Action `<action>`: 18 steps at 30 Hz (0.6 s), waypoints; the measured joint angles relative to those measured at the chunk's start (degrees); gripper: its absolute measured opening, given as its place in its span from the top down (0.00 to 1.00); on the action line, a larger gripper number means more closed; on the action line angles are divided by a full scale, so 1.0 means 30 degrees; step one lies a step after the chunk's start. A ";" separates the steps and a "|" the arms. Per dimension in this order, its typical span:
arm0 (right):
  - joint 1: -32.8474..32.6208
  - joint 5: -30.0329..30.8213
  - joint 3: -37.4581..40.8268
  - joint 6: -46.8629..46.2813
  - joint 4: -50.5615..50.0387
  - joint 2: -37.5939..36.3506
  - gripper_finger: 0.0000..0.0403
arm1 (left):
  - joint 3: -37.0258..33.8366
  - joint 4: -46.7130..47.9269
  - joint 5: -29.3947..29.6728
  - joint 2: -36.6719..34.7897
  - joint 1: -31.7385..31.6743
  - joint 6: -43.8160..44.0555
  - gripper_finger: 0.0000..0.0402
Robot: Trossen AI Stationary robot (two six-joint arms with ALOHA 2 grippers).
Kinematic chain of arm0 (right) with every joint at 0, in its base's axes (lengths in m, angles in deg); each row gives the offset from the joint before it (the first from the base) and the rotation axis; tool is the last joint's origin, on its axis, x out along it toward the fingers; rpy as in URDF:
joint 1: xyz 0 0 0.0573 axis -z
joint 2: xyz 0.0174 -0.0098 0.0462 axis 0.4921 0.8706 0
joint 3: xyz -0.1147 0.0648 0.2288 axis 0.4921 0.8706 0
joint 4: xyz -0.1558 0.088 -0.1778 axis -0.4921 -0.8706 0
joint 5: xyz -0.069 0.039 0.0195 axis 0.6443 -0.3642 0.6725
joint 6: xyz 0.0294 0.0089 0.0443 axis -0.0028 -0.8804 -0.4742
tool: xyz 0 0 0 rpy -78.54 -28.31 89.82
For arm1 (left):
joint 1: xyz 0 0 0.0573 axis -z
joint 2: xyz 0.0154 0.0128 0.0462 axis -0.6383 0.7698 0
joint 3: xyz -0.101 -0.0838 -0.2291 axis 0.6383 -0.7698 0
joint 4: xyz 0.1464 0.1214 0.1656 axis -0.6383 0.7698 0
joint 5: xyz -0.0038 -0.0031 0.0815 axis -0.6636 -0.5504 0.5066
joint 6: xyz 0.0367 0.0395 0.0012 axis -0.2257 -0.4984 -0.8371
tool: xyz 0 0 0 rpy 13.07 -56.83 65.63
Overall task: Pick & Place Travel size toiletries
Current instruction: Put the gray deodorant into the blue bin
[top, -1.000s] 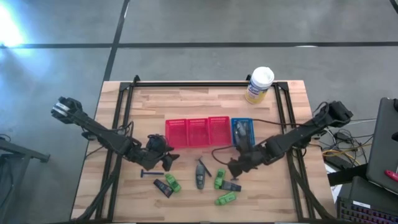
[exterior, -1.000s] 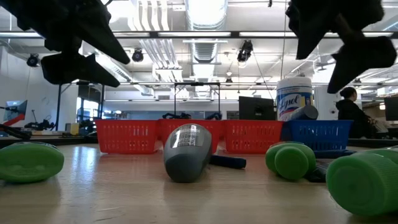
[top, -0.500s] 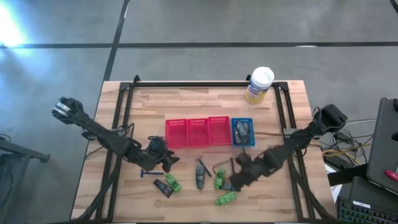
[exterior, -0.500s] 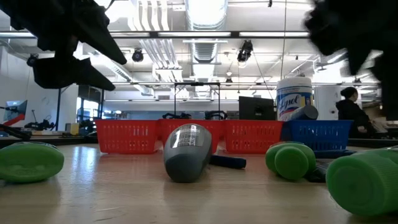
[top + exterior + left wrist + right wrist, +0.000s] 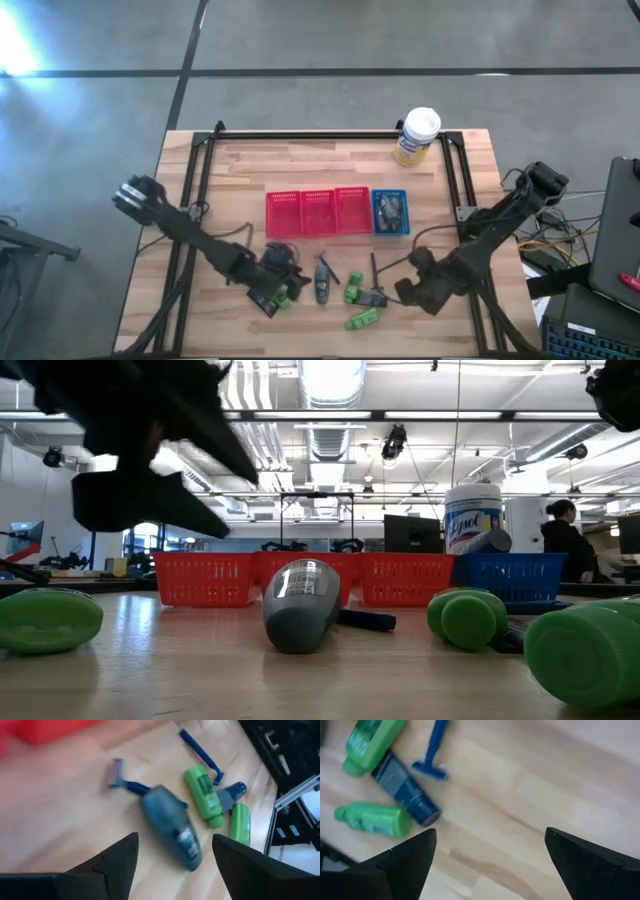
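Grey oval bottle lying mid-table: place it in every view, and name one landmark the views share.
High view: grey bottle at lower centre, just below the red baskets.
Low view: centre foreground, seen end-on.
Left wrist view: mid-picture, lying diagonally.
Right wrist view: not in it.
Landmark: the red baskets, right behind the bottle in the low view.

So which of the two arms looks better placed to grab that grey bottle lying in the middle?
Probably the left. Its open left gripper is near the grey bottle, which lies just ahead of its fingers in the left wrist view. The open right gripper is farther off, facing a blue razor and green tubes.
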State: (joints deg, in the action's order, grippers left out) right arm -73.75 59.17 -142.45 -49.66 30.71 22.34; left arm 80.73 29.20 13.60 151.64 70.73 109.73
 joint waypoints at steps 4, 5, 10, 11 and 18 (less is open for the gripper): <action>0.0003 0.0143 0.0223 0.0014 -0.1720 -0.1180 0.09 | 0.3421 0.2658 -0.0066 0.2467 -0.0133 0.0259 0.35; -0.0001 0.0238 0.0266 0.0048 -0.2096 -0.1510 0.09 | 0.4346 0.3815 -0.0101 0.2998 -0.0217 0.0432 0.35; -0.0029 0.0588 0.0730 0.1311 -0.2711 -0.3242 0.09 | 0.8795 0.9930 -0.0184 0.5275 -0.0581 0.1577 0.35; -0.0041 0.0573 0.0854 0.1601 -0.2708 -0.3566 0.09 | 0.9549 1.0567 -0.0193 0.5619 -0.0625 0.1722 0.35; -0.0533 0.0548 0.2057 0.2249 -0.2708 -0.5149 0.09 | 1.2864 1.1607 -0.0255 0.7601 -0.1093 0.3167 0.35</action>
State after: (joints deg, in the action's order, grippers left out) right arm -75.35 60.82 -136.28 -42.92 22.59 6.89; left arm 119.32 64.02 12.83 174.44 67.45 119.23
